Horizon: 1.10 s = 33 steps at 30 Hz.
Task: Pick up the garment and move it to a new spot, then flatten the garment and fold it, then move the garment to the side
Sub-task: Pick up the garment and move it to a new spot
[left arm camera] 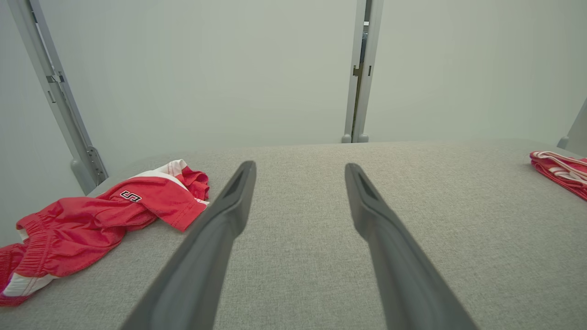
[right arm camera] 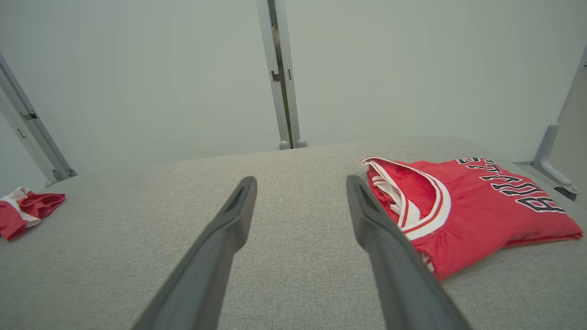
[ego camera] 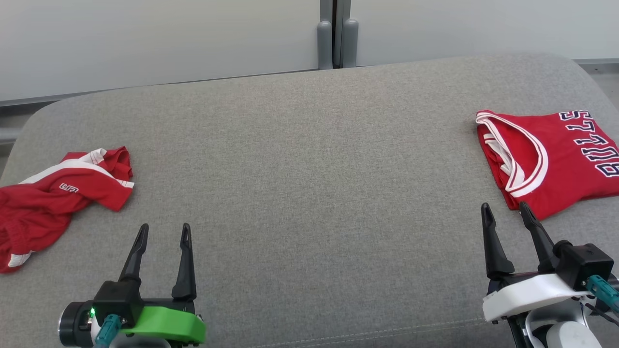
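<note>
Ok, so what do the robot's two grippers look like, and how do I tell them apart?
Both have two long, dark, tapering fingers on a black block with a teal cable plug. The left gripper has a bright green shell and a small green light; the right gripper has a white shell.

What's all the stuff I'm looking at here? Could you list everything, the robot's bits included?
Jersey: one, red with white trim and dark lettering, folded, at the right end of the padded surface.
Shorts: one pair, red with white stripes, crumpled, at the left end, reaching the edge.
Padded surface: one, grey fabric, under both garments.
Wall panels: pale, behind the surface.
Frame posts: several, grey, upright against the panels.
Left gripper: one, dark fingers on a green wrist, open, holding nothing, near the front edge.
Right gripper: one, dark fingers on a white wrist, open, holding nothing, just in front of the jersey.
</note>
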Tool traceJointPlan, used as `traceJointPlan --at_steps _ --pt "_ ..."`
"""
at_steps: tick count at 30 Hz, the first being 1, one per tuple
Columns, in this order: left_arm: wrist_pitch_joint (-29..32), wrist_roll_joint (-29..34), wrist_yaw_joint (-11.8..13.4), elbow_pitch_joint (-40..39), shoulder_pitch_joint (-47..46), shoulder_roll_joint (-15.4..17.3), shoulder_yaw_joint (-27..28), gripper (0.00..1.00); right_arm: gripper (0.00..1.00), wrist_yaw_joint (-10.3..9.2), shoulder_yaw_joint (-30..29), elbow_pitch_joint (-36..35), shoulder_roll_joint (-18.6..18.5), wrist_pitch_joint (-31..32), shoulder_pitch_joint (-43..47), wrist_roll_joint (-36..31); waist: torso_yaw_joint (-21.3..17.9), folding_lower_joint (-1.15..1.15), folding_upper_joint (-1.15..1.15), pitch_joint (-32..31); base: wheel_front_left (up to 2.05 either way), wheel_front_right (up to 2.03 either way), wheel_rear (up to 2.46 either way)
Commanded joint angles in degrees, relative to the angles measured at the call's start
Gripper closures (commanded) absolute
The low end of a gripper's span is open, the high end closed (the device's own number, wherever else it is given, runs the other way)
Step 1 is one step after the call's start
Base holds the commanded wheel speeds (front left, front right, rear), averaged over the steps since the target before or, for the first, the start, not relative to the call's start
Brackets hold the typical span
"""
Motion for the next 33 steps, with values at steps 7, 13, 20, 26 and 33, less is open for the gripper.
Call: traceJointPlan --at_steps 7,13,20,26,33 --pt "-0.16 0.22 0.07 0.21 -0.92 -0.21 -0.07 0.0 0.0 -0.03 -0.49 -0.38 0.08 -0.26 1.01 0.41 0.85 0.01 0.0 -0.19 0.0 0.0 0.0" --pt "-0.16 0.32 0.31 0.23 -1.42 -0.28 0.03 0.0 0.0 -0.03 -1.03 -0.69 0.31 -0.33 1.94 0.58 4.04 0.01 0.0 -0.67 0.0 0.0 0.0" --pt "-0.16 -0.27 0.69 -0.38 -1.21 -0.47 0.69 0.0 0.0 -0.03 -0.66 -1.5 0.45 0.37 2.07 0.09 12.39 0.01 0.0 -0.58 0.0 0.0 0.0" --pt "-0.16 -0.5 0.9 -0.44 -0.54 -0.87 1.06 0.0 0.0 -0.03 -0.25 -1.77 0.48 0.87 2.15 -0.07 18.81 0.01 0.0 -0.93 0.0 0.0 0.0" --pt "-0.15 -0.51 1.08 -0.58 0.22 -1.09 1.56 0.0 0.0 -0.03 0.31 -2.05 0.59 1.38 2.16 0.16 23.91 0.01 0.0 -1.1 0.0 0.0 0.0"
